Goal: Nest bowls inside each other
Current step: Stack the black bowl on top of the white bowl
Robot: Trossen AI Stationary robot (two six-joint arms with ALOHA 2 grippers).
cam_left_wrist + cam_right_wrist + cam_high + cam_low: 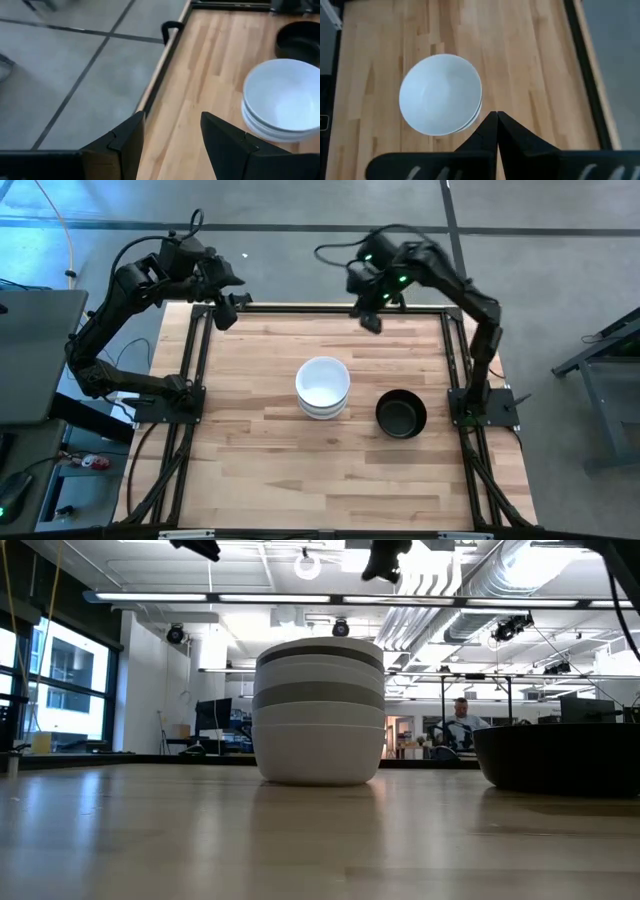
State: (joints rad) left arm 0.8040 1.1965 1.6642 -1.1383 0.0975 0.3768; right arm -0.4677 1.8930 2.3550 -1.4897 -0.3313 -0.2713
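Note:
A nested stack of white and grey bowls point(323, 387) stands on its base near the table's middle, a white bowl on top; it also shows in the low view point(320, 712), the left wrist view point(281, 101) and the right wrist view point(440, 95). A black bowl point(401, 415) sits alone on the table to the stack's right point(560, 755). My left gripper point(226, 312) hangs open, raised over the far left edge point(172, 132). My right gripper point(370, 315) hangs shut, raised over the far edge point(496, 120). Neither touches a bowl.
A black metal frame point(190, 360) borders the wooden table on its left, far and right sides. Bare wood point(300, 470) lies all around the two bowls. In the low view a person point(460, 725) sits far off in the room behind.

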